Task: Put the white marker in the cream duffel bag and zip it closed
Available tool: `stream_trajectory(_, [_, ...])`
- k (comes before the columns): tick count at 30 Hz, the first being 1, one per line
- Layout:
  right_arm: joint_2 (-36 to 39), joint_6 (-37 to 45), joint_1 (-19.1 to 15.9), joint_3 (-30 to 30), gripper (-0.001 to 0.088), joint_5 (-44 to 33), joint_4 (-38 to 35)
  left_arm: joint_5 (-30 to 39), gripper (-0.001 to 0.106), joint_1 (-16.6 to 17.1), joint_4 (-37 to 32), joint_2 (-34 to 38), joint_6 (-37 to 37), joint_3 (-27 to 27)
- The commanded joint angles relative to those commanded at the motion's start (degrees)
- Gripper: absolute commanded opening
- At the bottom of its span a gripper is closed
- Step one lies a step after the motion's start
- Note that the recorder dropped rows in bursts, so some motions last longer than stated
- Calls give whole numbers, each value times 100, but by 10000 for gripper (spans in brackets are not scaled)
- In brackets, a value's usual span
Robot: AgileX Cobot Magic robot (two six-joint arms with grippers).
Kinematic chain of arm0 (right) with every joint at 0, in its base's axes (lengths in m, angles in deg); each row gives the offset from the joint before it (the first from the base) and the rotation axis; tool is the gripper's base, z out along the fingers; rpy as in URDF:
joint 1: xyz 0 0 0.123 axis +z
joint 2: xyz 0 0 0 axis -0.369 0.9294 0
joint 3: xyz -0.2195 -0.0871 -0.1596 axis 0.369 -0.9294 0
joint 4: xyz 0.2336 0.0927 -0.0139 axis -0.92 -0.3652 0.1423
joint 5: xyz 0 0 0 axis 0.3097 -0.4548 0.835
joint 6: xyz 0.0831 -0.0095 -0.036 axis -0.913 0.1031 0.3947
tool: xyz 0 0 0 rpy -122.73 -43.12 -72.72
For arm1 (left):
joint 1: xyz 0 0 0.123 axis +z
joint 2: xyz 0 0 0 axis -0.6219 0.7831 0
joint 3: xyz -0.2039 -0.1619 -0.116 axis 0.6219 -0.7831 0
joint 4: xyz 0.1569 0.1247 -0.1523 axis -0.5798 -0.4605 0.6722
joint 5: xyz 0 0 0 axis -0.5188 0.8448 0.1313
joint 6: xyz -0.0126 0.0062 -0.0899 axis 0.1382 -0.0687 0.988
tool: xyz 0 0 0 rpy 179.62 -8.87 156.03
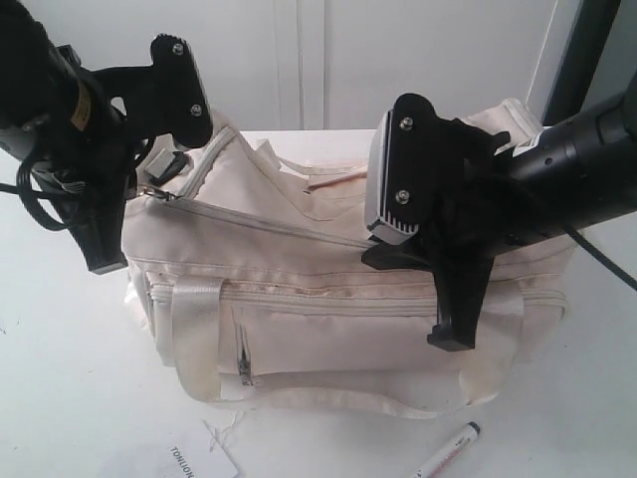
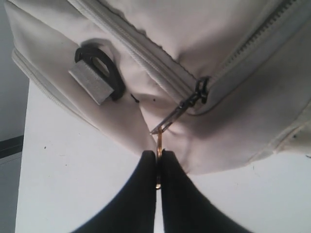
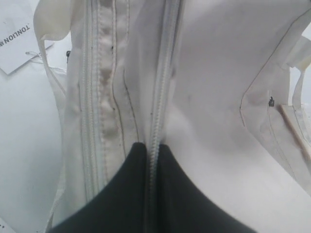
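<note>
Left gripper (image 2: pixel 159 156) is clamped tight on the gold keyring (image 2: pixel 159 143), its fingers pressed together with the ring's thin edge caught between them. That keyring leads up to the dark zip pull (image 2: pixel 194 97) at the end of the cream duffel bag (image 1: pixel 328 329). Over to the right gripper (image 3: pixel 151 150): jaws pinched together on the bag's top zip (image 3: pixel 160 87), with the teeth running straight in between the two black fingers. In the exterior view that grip sits right of centre on the bag's top, the other at the upper left corner. And the white marker (image 1: pixel 450 450)? It's out on the white table (image 1: pixel 557 398), lower right of the frame, in front of the bag, with nothing touching it. A paper tag (image 1: pixel 204 460) lies at the lower left edge, and a black strap ring (image 2: pixel 99 73) sits on the bag's end near the pull.
</note>
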Motion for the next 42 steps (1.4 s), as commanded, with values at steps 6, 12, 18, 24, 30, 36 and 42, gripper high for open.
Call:
stream_trajectory(6, [0,0,0,0,0,-24,59,-14,0,0,27,0,0,0])
stream_trajectory(12, [0,0,0,0,0,15,61,-277,0,0,164,0,-22,0])
stream_trajectory(18, [0,0,0,0,0,93,51,-609,0,0,231,0,7,-24])
stream_trajectory(24, [0,0,0,0,0,135,51,-634,0,0,601,10,7,-24])
stream_trajectory(30, [0,-184,0,0,0,336,31,-612,0,0,1285,10,-4,-24])
stream_trajectory(36, [0,-513,0,0,0,566,31,-612,0,0,1659,10,-59,-24])
stream_trajectory(42, [0,-513,0,0,0,609,-206,-600,0,0,1910,10,-83,-24])
